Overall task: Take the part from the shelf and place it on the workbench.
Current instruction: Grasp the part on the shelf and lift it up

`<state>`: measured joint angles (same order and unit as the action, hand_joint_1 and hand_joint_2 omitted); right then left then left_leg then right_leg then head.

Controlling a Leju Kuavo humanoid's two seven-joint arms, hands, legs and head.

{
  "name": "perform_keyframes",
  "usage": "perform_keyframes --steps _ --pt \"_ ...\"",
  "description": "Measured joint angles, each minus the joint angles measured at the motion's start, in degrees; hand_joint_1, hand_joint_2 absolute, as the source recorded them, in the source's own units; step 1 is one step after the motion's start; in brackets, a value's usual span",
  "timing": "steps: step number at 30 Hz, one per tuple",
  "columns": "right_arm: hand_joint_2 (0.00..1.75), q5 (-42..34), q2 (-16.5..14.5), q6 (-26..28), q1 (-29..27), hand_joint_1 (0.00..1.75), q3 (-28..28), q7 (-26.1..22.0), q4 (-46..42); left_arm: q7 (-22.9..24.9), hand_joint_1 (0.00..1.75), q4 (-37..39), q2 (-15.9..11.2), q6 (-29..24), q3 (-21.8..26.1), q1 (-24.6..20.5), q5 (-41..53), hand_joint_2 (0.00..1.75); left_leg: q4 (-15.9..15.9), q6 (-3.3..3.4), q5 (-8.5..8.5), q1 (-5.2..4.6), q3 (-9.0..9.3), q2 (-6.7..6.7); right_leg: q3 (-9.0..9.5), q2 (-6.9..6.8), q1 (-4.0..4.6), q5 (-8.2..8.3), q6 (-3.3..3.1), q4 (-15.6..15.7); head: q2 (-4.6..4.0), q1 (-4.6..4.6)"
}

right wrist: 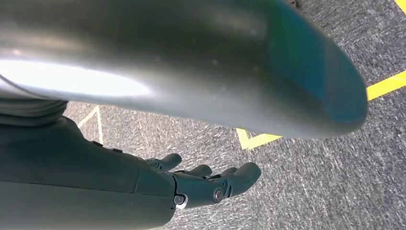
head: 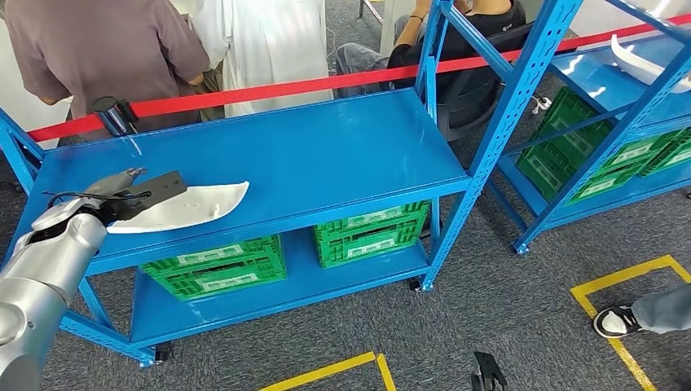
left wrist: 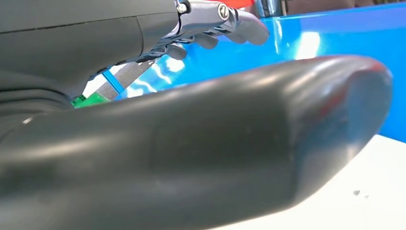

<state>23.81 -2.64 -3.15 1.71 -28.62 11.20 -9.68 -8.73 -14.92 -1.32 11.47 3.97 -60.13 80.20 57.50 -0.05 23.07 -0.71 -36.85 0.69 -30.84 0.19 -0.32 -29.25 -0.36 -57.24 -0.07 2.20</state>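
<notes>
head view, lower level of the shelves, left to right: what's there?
Left green crate → second green crate → blue upright post → green crates on the neighbouring rack.

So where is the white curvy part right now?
In the head view, the white curved plastic part lies on the blue metal shelf's top left, under the left robot hand.

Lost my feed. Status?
Left hand over white part on shelf, grasp unclear. Right hand empty, hanging. Nothing obstructing.
</notes>
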Motion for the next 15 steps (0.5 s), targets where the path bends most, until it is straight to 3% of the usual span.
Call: perform_keyframes --steps 15 --pt "0.00 -0.27 0.00 0.40 -0.05 0.00 -1.32 0.58 0.00 -4.25 0.00 0.05 -0.65 -0.32 -1.94 0.72 -0.62 0.00 -0.03 -0.01 0.00 0.06 0.13 -0.02 0.11 0.00 0.05 -0.06 0.05 -0.01 0.00 -0.01"
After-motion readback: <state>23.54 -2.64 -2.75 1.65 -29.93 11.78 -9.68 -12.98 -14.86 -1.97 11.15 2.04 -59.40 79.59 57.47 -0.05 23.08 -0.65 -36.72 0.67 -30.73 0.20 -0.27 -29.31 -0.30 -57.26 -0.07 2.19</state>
